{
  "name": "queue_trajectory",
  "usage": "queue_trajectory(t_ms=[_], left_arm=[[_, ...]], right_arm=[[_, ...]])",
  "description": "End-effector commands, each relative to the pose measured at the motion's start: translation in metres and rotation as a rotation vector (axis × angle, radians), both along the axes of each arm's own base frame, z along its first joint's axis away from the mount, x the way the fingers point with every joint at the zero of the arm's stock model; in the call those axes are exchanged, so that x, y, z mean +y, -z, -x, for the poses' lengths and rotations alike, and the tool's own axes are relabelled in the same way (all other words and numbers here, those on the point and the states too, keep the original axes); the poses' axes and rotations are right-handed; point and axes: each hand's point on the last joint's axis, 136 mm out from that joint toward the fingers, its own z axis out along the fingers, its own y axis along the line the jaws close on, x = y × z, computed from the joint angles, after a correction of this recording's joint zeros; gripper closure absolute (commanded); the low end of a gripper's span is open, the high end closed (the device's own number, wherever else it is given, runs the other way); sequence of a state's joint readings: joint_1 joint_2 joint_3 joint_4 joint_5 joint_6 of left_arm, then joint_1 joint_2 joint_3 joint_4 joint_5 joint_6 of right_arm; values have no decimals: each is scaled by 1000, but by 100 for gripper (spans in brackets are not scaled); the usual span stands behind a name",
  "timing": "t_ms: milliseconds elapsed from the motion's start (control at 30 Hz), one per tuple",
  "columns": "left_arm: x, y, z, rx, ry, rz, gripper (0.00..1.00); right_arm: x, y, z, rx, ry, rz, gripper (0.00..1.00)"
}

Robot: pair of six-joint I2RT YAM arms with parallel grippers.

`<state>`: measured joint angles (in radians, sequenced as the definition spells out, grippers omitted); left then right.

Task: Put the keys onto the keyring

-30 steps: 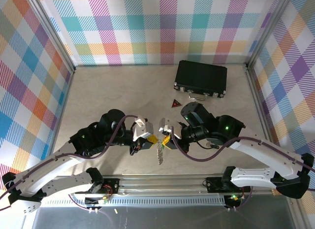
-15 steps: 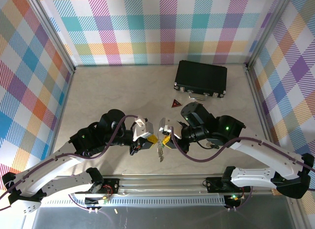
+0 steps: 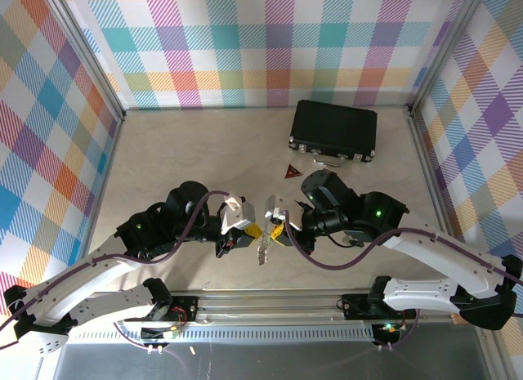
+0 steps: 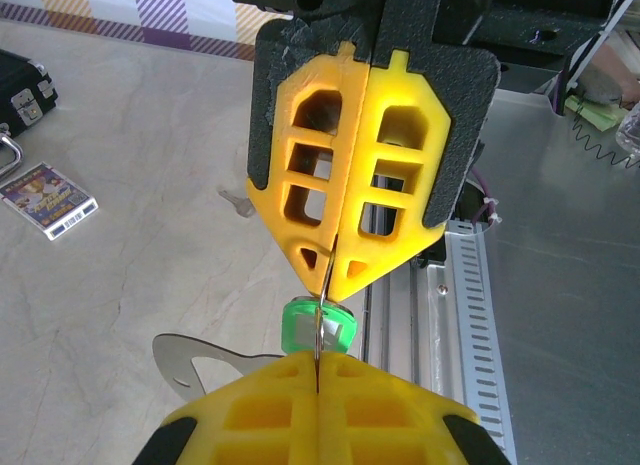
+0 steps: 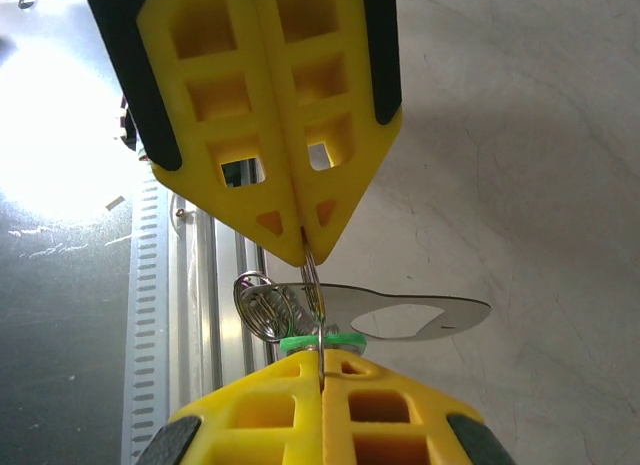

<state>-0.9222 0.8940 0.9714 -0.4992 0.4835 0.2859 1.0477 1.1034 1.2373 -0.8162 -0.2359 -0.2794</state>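
Note:
A thin silvery keyring (image 5: pixel 313 283) stands edge-on between my two grippers, above the table near its front edge. My left gripper (image 3: pixel 252 231) (image 4: pixel 318 361) is shut on one side of it. My right gripper (image 3: pixel 276 230) (image 5: pixel 320 357) faces it tip to tip, shut on the other side. A key with a bright green head (image 4: pixel 318 327) (image 5: pixel 320 341) sits on the ring right at my fingertips. Smaller coiled rings (image 5: pixel 264 305) and a flat metal plate with a cut-out (image 5: pixel 425 315) (image 4: pixel 198 359) hang from the same bunch, dangling below (image 3: pixel 262 252).
A black case (image 3: pixel 333 131) lies at the back right, with a dark red triangular piece (image 3: pixel 292 172) in front of it. A small patterned card (image 4: pixel 48 199) lies on the table. The metal rail (image 3: pixel 270 302) runs along the near edge, just under the grippers.
The dangling metal pieces have swung slightly to the left. Both grippers stay shut on the ring, almost in the same place.

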Motion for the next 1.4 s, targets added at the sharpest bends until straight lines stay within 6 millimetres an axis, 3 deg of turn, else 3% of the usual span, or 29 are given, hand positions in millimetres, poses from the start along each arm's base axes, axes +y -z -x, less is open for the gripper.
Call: queue_trajectory(t_ms=[0,1367], left_arm=[[-2,-3,4,-23,27,7,100],[-2,-5,6,-21,35,12,100]], right_arm=[[1,-13,2,-35,-28,-36,100],[12,-12,6,-39,-74,-48,100]])
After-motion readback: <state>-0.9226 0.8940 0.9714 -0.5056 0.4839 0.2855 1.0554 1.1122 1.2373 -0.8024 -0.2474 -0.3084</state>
